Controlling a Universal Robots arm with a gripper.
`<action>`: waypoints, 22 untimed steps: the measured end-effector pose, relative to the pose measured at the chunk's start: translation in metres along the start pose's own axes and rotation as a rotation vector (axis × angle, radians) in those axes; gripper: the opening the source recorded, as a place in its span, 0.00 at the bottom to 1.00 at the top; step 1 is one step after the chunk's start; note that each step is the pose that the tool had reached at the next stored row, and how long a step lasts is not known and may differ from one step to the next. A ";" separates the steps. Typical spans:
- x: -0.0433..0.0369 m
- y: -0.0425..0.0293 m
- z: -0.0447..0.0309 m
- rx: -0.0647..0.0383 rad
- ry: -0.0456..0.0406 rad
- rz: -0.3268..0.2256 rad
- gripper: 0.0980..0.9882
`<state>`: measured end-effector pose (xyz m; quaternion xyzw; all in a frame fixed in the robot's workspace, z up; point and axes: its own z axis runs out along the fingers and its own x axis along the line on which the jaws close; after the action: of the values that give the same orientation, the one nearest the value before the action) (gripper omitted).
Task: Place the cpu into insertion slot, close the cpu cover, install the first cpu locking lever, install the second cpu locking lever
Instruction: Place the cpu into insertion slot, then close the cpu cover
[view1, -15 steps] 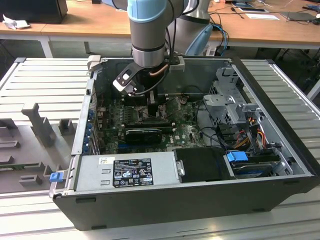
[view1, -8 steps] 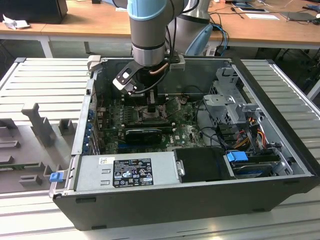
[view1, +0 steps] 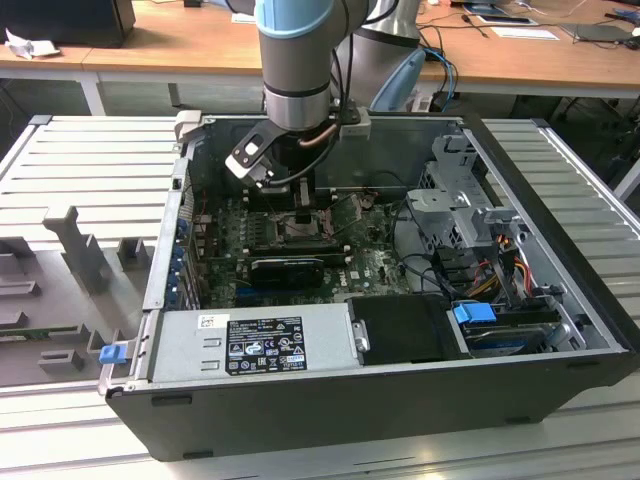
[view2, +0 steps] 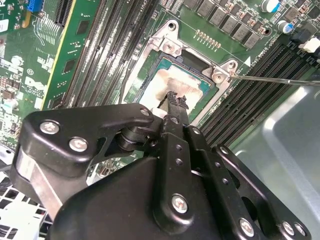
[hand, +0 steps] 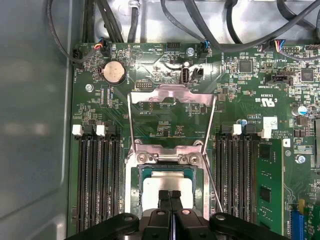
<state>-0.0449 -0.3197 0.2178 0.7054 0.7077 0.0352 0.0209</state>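
The cpu (hand: 155, 182) (view2: 161, 82) lies flat in the insertion slot (hand: 136, 175) (view2: 197, 97), its pale silver face up with smears on it. The cpu cover (hand: 170, 95) stands swung open beyond the slot's hinge bracket, its thin sides running down to it. My gripper (hand: 170, 197) (view2: 176, 100) (view1: 302, 208) hangs right over the cpu's face with its black fingers pressed together and nothing between them. One thin locking lever (hand: 212, 185) (view2: 275, 80) sticks out loose beside the slot.
Black memory slots (hand: 97, 180) (hand: 235, 175) flank the socket on both sides. Cables (hand: 200, 20) cross the board's far edge. A long black card (view1: 288, 268), a power supply (view1: 250, 340) and a drive cage (view1: 470, 210) fill the open case (view1: 560, 230).
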 end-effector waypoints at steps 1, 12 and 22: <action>0.0000 0.0000 -0.0005 0.000 0.0001 0.000 0.01; 0.0000 0.0120 -0.0012 0.009 0.0002 0.000 0.01; 0.0001 0.0156 -0.0051 0.009 0.0000 0.000 0.01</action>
<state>-0.0297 -0.3197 0.2241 0.7056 0.7077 0.0320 0.0177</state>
